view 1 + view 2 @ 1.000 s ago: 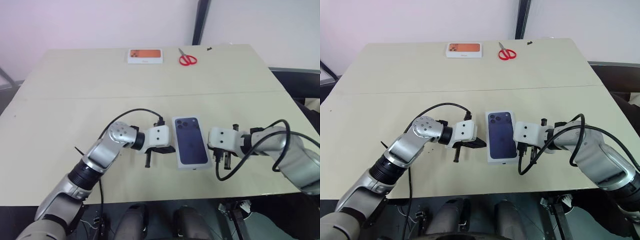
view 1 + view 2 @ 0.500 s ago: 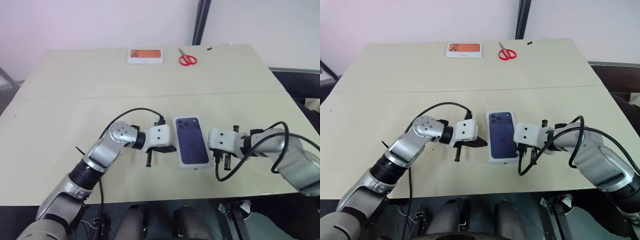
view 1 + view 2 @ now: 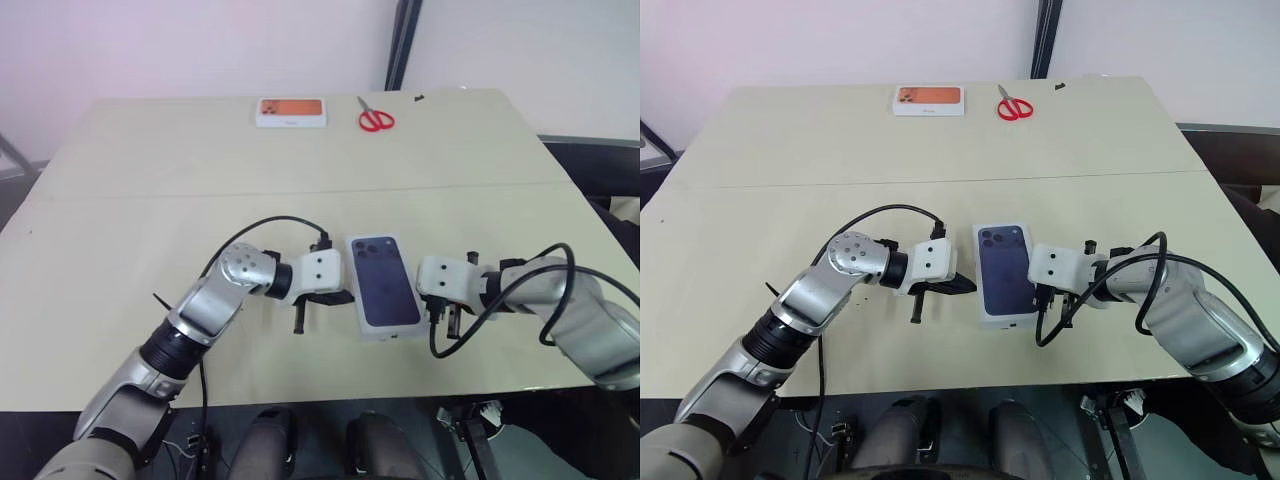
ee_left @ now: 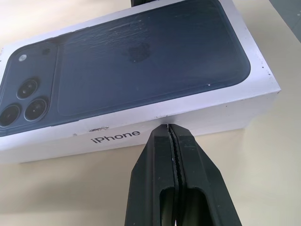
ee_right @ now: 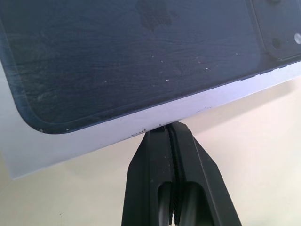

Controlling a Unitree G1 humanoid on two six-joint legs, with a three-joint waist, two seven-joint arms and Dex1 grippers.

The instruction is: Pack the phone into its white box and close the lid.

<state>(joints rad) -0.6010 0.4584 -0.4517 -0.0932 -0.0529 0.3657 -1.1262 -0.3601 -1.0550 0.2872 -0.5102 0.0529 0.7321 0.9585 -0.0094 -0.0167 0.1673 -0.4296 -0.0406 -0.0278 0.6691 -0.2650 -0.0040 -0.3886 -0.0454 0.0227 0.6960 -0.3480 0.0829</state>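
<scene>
The lid [image 3: 381,286] sits closed over the white box at lower centre of the head view, its dark phone picture facing up, so I judge the phone is already packed inside; I cannot see it. The lid's top and white side wall show in the wrist views, and from there I cannot tell whether it is seated fully down.

I have the left pincer [image 4: 171,133] pressed together, its tip touching the long side wall just beside the printed lettering. The right pincer [image 5: 169,129] is likewise pressed together, tip against the opposite long edge. Neither pinches anything. Both are held shut so the closed tips act as blunt pushers, squaring the box between them from left and right.

The counter [image 3: 150,200] carries the box near its front edge. Well apart, at the upper centre of the frame, lie a white box with an orange picture [image 3: 291,111] and red scissors [image 3: 375,119], both untouched.
</scene>
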